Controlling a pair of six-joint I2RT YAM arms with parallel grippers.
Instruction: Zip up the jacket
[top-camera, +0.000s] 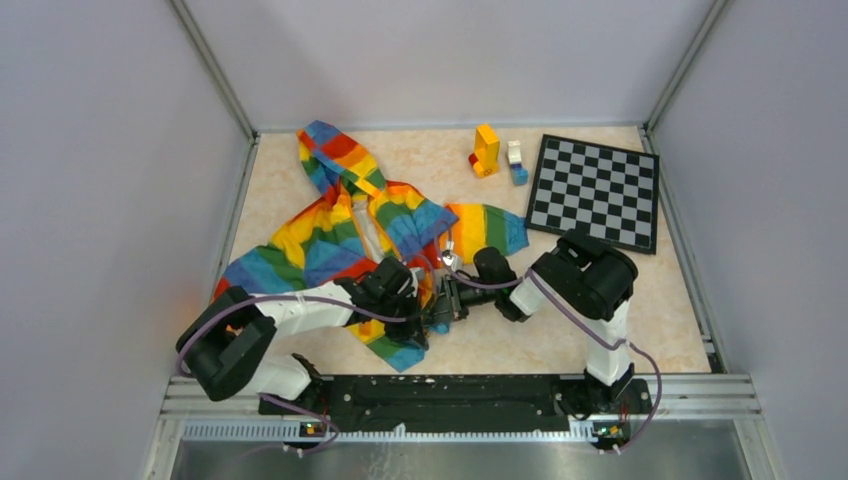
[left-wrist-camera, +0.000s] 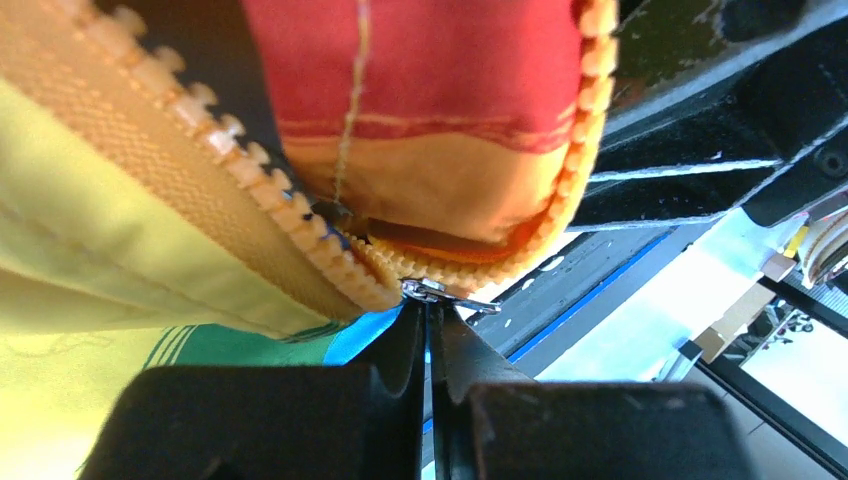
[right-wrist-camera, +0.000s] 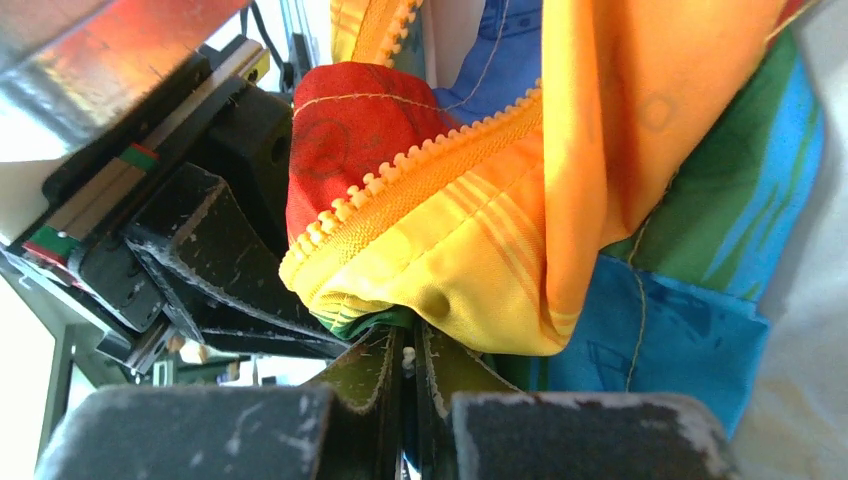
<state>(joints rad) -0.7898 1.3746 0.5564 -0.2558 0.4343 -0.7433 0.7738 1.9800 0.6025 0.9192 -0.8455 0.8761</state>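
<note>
Two closed grips hold the work; my left gripper (left-wrist-camera: 430, 305) has its fingers pressed together on the small metal zipper pull (left-wrist-camera: 447, 293), and my right gripper (right-wrist-camera: 405, 345) has its fingers pinched on a fold of the jacket (top-camera: 330, 235) at its bottom hem; the jacket lies spread on the table (top-camera: 560, 320) to the left of the chessboard (top-camera: 595, 190), hood toward the far wall, hem nearer to me than the chessboard; the two grippers come close together at that hem, left of the chessboard's near corner; a yellow block (top-camera: 486, 150) and a white and blue block (top-camera: 516, 162) stand just left of the chessboard, apart from the jacket. The top view gives the whole layout but hides both sets of fingertips behind the wrists; the left wrist view alone shows the orange zipper teeth (left-wrist-camera: 300, 225) in two rows converging just above the pull, red and yellow cloth behind them; the right wrist view alone shows the bunched yellow and red fold sitting on my right fingers, one row of teeth running across it, blue and green stripes beside it.
</note>
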